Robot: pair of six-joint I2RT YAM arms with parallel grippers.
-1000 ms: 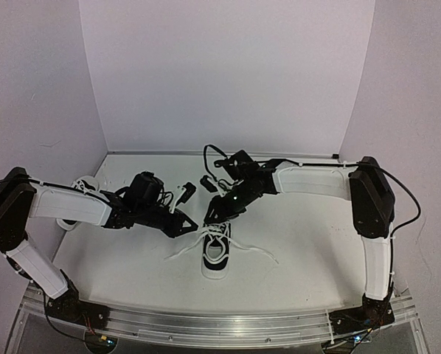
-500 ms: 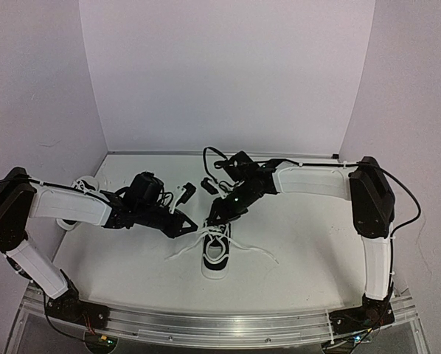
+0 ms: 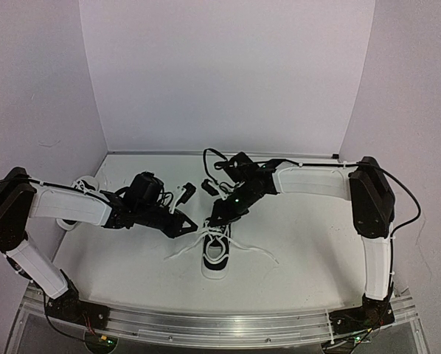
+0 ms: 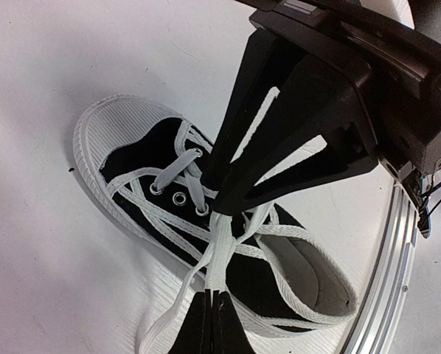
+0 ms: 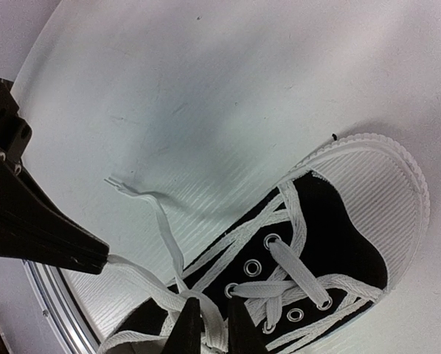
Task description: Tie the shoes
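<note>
Mid-knot on sneaker (image 3: 215,257) toward bench (image 3: 301,243) near edge: clamps white lace (image 4: 219,254) in left gripper (image 4: 212,301), pinches same lace near eyelets (image 5: 251,267) with right gripper (image 5: 209,318). Next likely needs steady outward pull.

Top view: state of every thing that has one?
shoe: sole down, untied.
laces: loose, no bow, one strand in each gripper.
left gripper: jaws shut on laces.
right gripper: jaws shut on laces.
second shoe: far left, mostly hidden; lacing unclear.
</note>
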